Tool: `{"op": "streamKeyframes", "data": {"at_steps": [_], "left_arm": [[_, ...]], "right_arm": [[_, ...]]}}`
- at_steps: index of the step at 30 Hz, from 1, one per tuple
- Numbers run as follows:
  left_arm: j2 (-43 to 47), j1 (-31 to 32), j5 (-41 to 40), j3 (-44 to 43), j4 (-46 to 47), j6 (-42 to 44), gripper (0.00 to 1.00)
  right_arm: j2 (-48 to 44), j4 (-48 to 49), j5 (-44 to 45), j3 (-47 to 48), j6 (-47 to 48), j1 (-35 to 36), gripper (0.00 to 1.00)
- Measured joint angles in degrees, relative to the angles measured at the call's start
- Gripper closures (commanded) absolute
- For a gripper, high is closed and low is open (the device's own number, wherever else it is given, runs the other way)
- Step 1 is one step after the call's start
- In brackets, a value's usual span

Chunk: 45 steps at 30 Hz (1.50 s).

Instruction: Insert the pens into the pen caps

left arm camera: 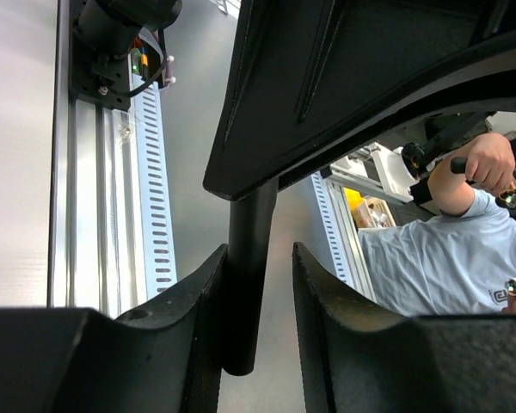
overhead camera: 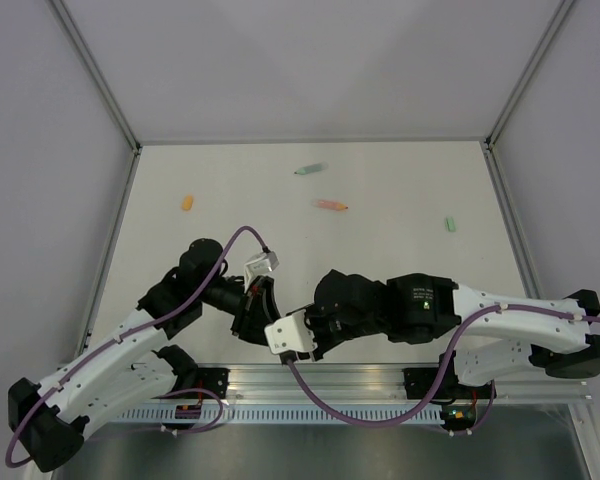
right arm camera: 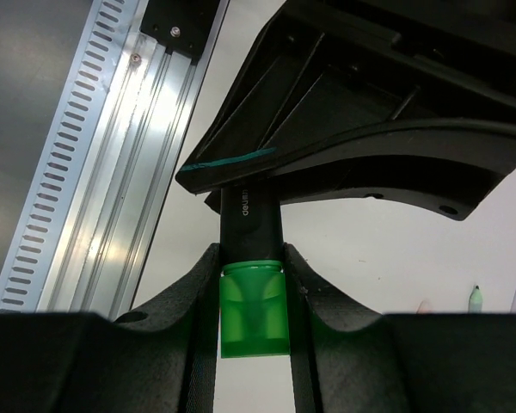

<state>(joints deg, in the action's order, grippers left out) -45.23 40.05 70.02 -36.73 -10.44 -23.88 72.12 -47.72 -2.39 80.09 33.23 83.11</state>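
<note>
My right gripper (right arm camera: 251,247) is shut on the bright green pen cap (right arm camera: 253,310). The black pen (right arm camera: 249,219) is seated in that cap and sticks out beyond the fingertips. Its far end (left arm camera: 245,284) lies between the jaws of my left gripper (left arm camera: 260,247). One left finger (left arm camera: 198,327) touches the pen, while a gap shows on the other side. Both grippers meet high over the near table edge (overhead camera: 275,325). Farther back lie a mint pen (overhead camera: 309,169), a salmon pen (overhead camera: 331,205), an orange cap (overhead camera: 187,202) and a mint cap (overhead camera: 449,224).
The slotted aluminium rail (overhead camera: 310,385) runs along the near edge under the arms. Grey enclosure walls and metal posts (overhead camera: 130,140) border the white table (overhead camera: 400,260). A person in a light shirt (left arm camera: 447,258) shows past the rail.
</note>
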Motion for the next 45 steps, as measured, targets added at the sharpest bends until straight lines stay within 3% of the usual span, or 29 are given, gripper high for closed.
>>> {"op": "streamKeyframes", "data": {"at_steps": [3,5,6,15,22,29,34,39,40,45], "left_arm": [[-0.85,0.48,-0.04,0.0,-0.22,0.02,0.67],[-1.09,0.72,-0.31,0.0,-0.48,0.17,0.96],[-1.09,0.85,-0.55,0.0,-0.68,0.28,0.98],[-0.37,0.85,-5.44,0.0,-1.38,0.96,0.98],[-5.6,0.9,-3.45,0.11,2.32,0.61,0.98],[-0.66,0.74,-6.08,0.81,1.18,0.55,0.98],[-0.13,0.74,-6.23,2.34,4.28,-0.74,0.98],[1.27,0.72,-7.98,3.21,7.63,-2.43,0.98],[1.86,0.74,-8.61,3.21,8.26,-2.6,0.98],[3.45,0.96,-10.54,3.21,10.36,-3.13,0.98]], "right_arm": [[0.68,-0.66,-0.98,0.76,0.66,-0.66,1.0],[1.31,-0.85,-1.73,1.29,1.16,-1.14,1.0],[1.64,-1.2,-2.16,1.57,1.4,-1.44,1.0],[2.34,-2.29,-3.39,1.81,3.02,-3.96,0.95],[2.78,-4.63,-2.69,1.81,3.02,-4.92,0.96],[2.82,-2.86,-2.99,1.84,3.13,-4.85,0.94],[2.91,-2.93,-2.78,1.92,3.06,-4.85,0.63],[2.89,-1.42,-1.07,1.9,2.34,-5.22,0.43],[2.86,-0.59,-0.57,1.9,2.03,-5.38,0.34],[0.57,4.31,1.22,-0.33,0.57,-6.12,0.26]]}}
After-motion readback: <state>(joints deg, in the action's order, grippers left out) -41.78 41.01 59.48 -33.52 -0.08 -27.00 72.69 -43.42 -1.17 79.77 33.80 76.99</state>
